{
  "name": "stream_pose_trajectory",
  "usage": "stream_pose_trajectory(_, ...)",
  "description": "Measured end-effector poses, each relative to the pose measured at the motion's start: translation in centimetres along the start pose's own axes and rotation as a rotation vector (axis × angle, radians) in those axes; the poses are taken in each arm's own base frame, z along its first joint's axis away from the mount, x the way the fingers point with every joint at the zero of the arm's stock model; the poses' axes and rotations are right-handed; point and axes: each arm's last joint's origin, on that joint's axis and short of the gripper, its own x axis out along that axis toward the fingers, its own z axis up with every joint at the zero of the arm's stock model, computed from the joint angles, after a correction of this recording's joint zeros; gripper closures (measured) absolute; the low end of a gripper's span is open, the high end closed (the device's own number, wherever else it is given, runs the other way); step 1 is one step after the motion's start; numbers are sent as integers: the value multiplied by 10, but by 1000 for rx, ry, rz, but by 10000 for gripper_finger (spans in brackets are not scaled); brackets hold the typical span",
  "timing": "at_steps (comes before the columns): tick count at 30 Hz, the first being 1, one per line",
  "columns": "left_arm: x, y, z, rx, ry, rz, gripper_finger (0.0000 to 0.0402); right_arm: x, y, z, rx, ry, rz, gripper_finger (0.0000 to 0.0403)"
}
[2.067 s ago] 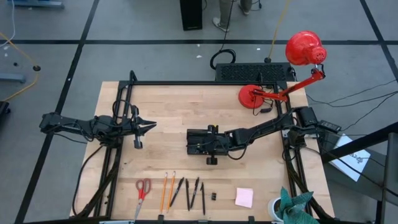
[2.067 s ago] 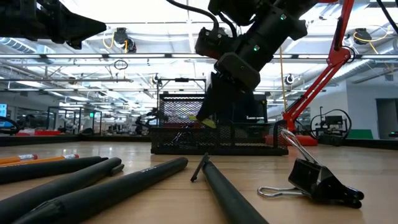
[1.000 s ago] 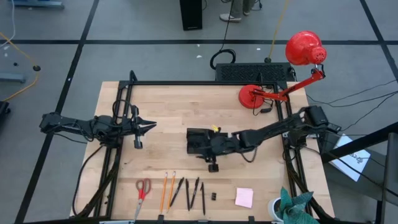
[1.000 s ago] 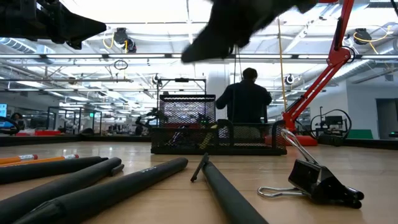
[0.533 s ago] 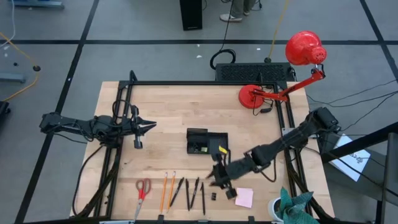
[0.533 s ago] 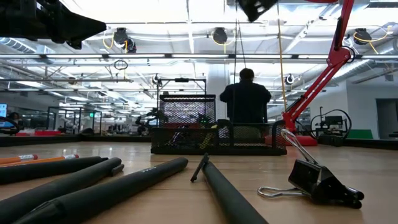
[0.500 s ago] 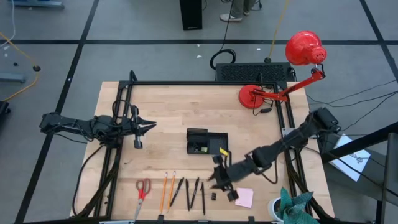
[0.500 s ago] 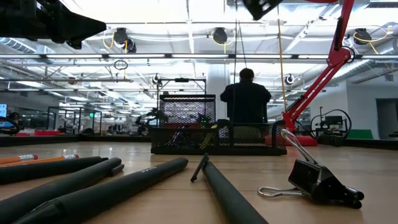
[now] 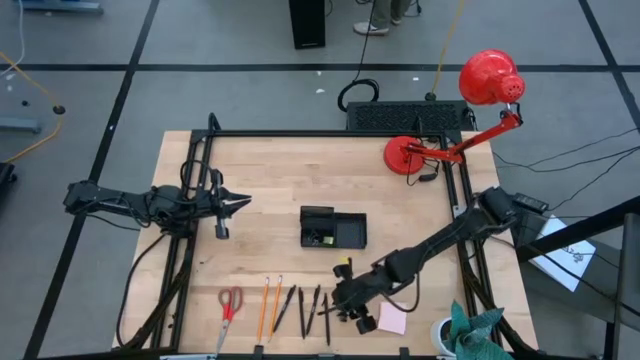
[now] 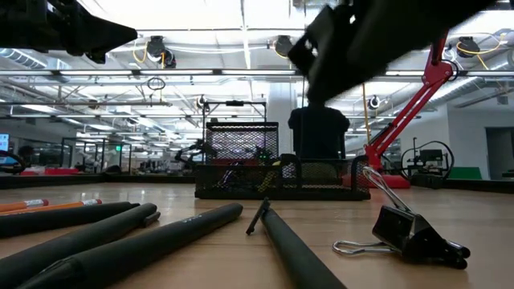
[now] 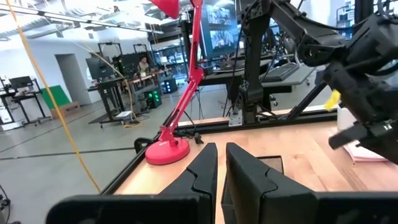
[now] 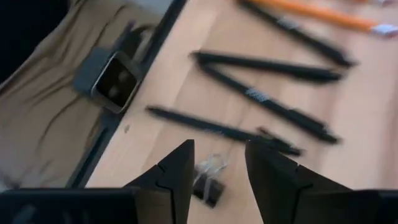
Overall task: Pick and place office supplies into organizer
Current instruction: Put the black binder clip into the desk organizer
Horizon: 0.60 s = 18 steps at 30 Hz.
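Black binder clip (image 12: pixel 205 180) is lying on the table (image 9: pixel 270 175) among the black pens (image 12: pixel 261 102), directly beneath the right end effector (image 12: pixel 217 171), which is hovering with fingers parted and empty. Left end effector (image 9: pixel 240 205) is waiting nearly closed at the table's left, while the organizer (image 9: pixel 333 229) is sitting mid-table.

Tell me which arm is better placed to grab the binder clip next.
The right. Its gripper hangs open just above the binder clip at the table's front edge, beside the pens. The left gripper waits far off at the table's left side.
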Motion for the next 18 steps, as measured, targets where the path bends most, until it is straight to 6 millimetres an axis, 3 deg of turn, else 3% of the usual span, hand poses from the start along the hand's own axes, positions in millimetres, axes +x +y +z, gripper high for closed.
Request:
stream_pose_trajectory(10, 0, 0, 0, 1, 3, -1, 360, 23, -24, -11, -42, 62, 146, 265)
stream_pose_trajectory(18, 0, 0, -2, 10, 16, -3, 360, 23, -30, -12, -55, 67, 162, 265)
